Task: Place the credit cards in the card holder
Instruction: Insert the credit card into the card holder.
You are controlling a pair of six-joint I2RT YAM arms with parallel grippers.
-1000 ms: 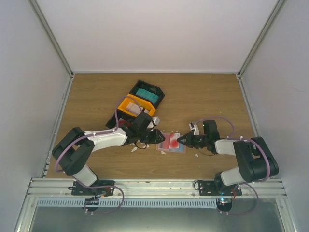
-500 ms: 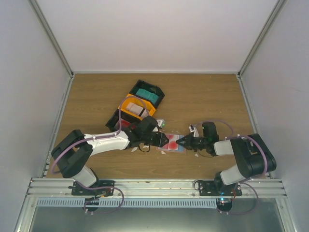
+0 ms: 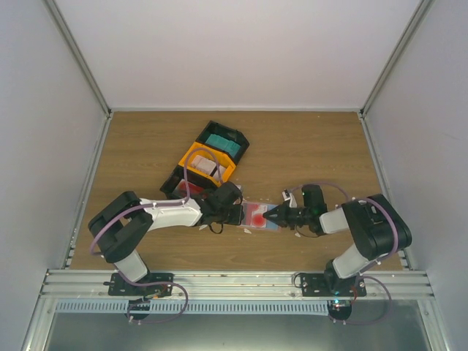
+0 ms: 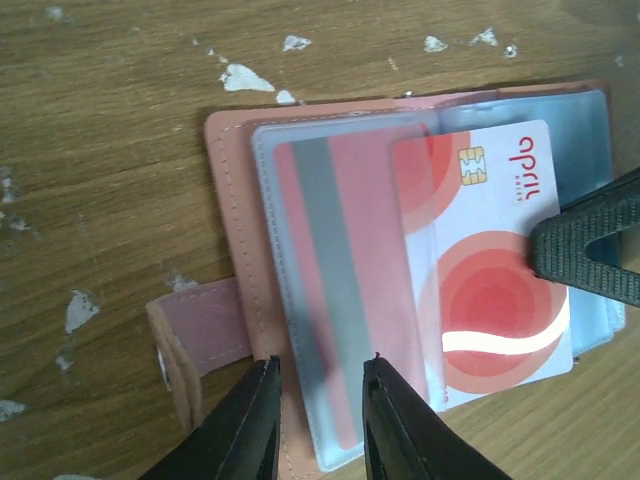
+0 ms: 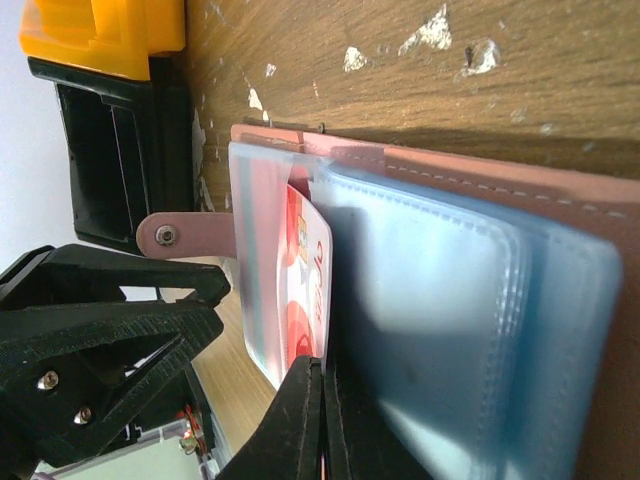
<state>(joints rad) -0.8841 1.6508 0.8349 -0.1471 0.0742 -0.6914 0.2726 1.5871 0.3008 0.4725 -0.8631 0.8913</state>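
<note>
Wooden desk, open salmon-pink leather-like card holder.
Closed right fingers touch a white-and-red plastic card in its sleeve; left fingers narrowly parted, grip unclear.

left arm: stretched low, forearm reaching toward the right gripper
left gripper: jaws partly apart
right arm: elbow folded, forearm low
right gripper: jaws closed together, tip facing the left gripper, near it, not touching
</note>
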